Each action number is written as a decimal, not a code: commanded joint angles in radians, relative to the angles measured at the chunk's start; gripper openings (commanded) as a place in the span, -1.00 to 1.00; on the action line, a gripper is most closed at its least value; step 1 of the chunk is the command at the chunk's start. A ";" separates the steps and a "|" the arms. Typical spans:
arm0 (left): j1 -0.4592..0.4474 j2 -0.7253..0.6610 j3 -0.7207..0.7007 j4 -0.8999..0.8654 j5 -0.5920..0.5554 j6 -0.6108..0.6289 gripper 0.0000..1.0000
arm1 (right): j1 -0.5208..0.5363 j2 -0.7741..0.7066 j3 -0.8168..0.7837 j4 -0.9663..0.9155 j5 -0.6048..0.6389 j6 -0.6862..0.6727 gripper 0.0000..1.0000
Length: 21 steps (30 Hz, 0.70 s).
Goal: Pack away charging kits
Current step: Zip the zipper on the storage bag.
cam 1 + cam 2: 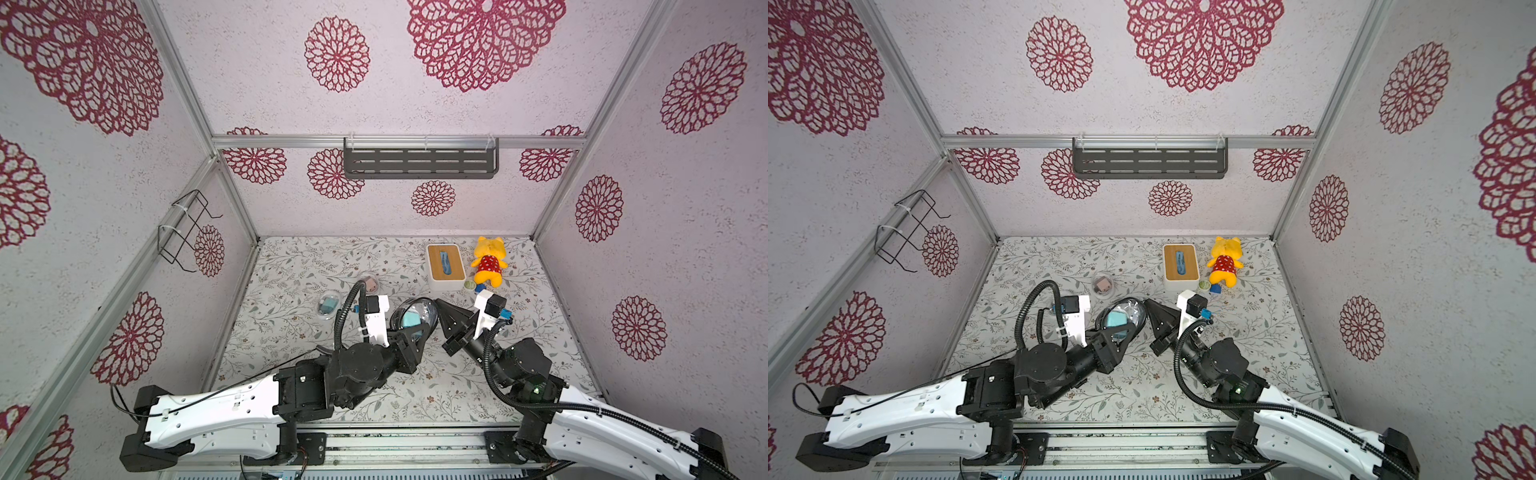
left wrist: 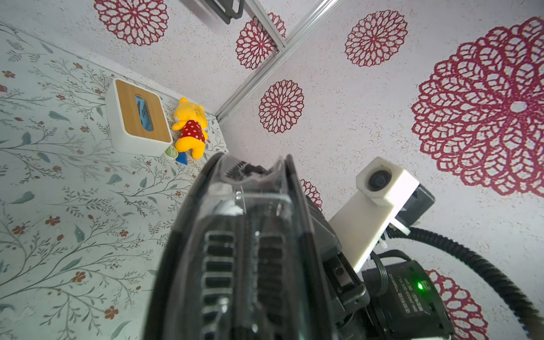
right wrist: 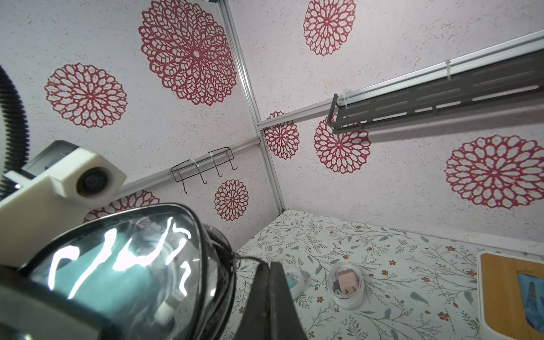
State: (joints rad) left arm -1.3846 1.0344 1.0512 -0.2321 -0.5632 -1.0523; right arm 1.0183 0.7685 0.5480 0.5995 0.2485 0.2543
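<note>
Charging kits are nearly packed. In a top view the left end effector [image 1: 409, 334] holds the third case [image 1: 424, 311], teal charger [image 1: 411, 321] inside, above the desk [image 1: 270, 332]; the right end effector [image 1: 440, 305] is pinched shut beside it. A teal case [image 1: 330, 306] and a pink case [image 1: 369, 284] lie packed on the desk. The left wrist view shows the held case's rims apart. In the right wrist view a thin black cord [image 3: 245, 258] reaches the right tip. Zipping seems in hand; next, pull that cord around.

Top views high over the whole table [image 1: 291, 266]; wrist views tight on one clear case [image 2: 235, 235].
</note>
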 commanded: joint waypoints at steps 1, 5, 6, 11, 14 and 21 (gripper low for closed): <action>-0.016 0.012 0.014 -0.144 0.106 -0.005 -1.00 | -0.036 0.002 0.058 0.069 0.017 -0.051 -1.00; -0.015 0.013 0.031 -0.196 0.097 -0.008 -1.00 | -0.056 0.020 0.079 0.054 -0.038 -0.069 -1.00; -0.016 0.011 0.032 -0.205 0.095 -0.009 -1.00 | -0.061 0.023 0.082 0.051 -0.047 -0.077 -1.00; -0.016 -0.013 0.047 -0.283 0.085 -0.006 -1.00 | -0.092 0.017 0.081 0.046 -0.145 -0.147 -1.00; -0.015 -0.041 0.065 -0.367 0.038 -0.004 -1.00 | -0.094 0.005 0.059 0.075 -0.227 -0.216 -1.00; -0.002 -0.121 0.105 -0.504 -0.015 0.041 -1.00 | -0.093 -0.002 -0.007 0.138 -0.359 -0.397 -1.00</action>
State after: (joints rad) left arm -1.3857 0.9417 1.1191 -0.5865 -0.5274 -1.0313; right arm 0.9432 0.7948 0.5301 0.6178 -0.0975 -0.0372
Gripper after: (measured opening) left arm 0.351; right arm 0.054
